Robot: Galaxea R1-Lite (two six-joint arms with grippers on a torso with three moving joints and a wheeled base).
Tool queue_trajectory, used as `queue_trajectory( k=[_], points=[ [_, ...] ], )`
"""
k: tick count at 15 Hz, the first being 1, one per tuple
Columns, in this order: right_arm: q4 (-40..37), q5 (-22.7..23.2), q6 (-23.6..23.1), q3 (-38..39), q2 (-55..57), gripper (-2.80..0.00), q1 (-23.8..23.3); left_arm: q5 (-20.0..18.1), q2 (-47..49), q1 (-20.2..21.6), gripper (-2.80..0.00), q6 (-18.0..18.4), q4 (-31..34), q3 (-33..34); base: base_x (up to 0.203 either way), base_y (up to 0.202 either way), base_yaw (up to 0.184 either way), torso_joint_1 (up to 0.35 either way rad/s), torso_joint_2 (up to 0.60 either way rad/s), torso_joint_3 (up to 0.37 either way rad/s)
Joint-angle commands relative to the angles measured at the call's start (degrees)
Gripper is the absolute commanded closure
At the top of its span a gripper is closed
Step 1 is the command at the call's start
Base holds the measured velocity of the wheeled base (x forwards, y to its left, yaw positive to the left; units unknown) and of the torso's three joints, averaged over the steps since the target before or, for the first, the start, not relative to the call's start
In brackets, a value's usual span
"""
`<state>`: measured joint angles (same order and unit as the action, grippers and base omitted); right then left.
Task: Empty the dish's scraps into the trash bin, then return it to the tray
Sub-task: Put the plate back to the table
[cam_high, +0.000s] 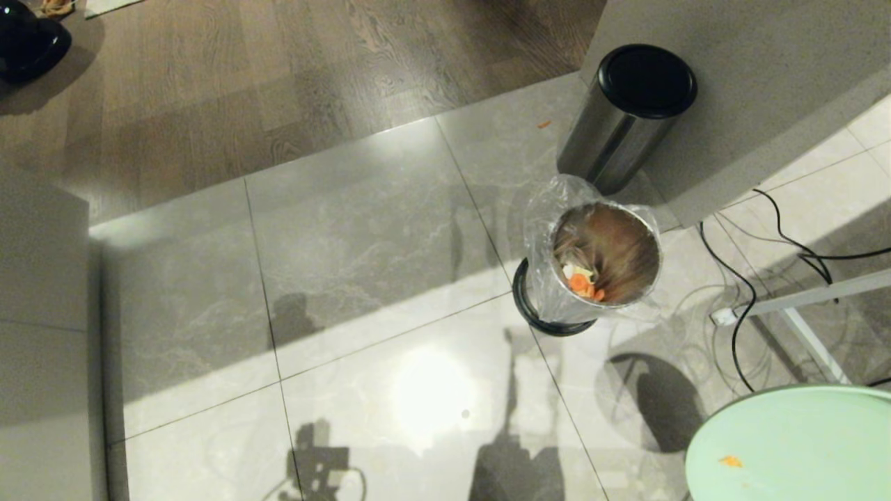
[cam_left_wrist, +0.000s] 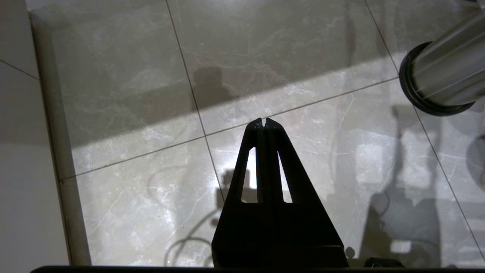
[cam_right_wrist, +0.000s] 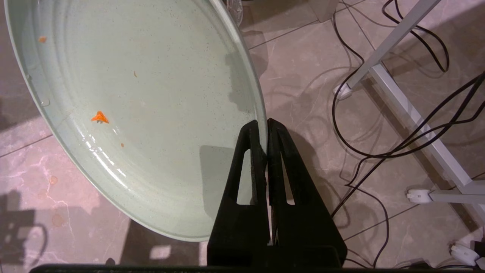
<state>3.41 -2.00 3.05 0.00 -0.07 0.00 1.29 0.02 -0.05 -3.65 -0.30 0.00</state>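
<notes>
- Head view: scraps (cam_high: 583, 281) are seen inside the bag-lined steel trash bin (cam_high: 592, 261); the round mint-green dish (cam_high: 793, 445) is held near it.
- Left wrist view: the left gripper (cam_left_wrist: 264, 122) is pressed together, empty.
- Right wrist view: the right gripper (cam_right_wrist: 263, 127) is clamped on the dish rim; an orange crumb (cam_right_wrist: 100, 118) lies across the dish from the pincer. The dish should be kept level on its way to the tray.

Left of the trash bin (cam_high: 592, 268) the floor (cam_high: 362, 264) lies open; behind it stands a lidded bin (cam_high: 626, 115), right of it cables (cam_high: 738, 306).

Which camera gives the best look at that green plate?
The right wrist view: the dish fills it, nearly clean, its rim pinched by the right gripper. The head view catches only an edge at its lower right corner. The left wrist view shows none of it.
</notes>
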Motion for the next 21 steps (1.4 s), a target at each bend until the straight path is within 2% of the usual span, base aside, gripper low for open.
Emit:
queue_trajectory(
  k=[1, 16, 21],
  points=[
    [0.0, 0.0, 0.0, 0.0, 0.1, 0.0, 0.0, 0.0, 0.1, 0.0, 0.0, 0.0, 0.0, 0.0, 0.0, 0.0, 0.0, 0.0, 0.0, 0.0],
    [0.1, 0.0, -0.2, 0.0, 0.1, 0.0, 0.0, 0.0, 0.1, 0.0, 0.0, 0.0, 0.0, 0.0, 0.0, 0.0, 0.0, 0.0, 0.0, 0.0],
    [0.0, 0.0, -0.3, 0.0, 0.1, 0.0, 0.0, 0.0, 0.1, 0.0, 0.0, 0.0, 0.0, 0.0, 0.0, 0.0, 0.0, -0.013, -0.27, -0.293]
  ],
)
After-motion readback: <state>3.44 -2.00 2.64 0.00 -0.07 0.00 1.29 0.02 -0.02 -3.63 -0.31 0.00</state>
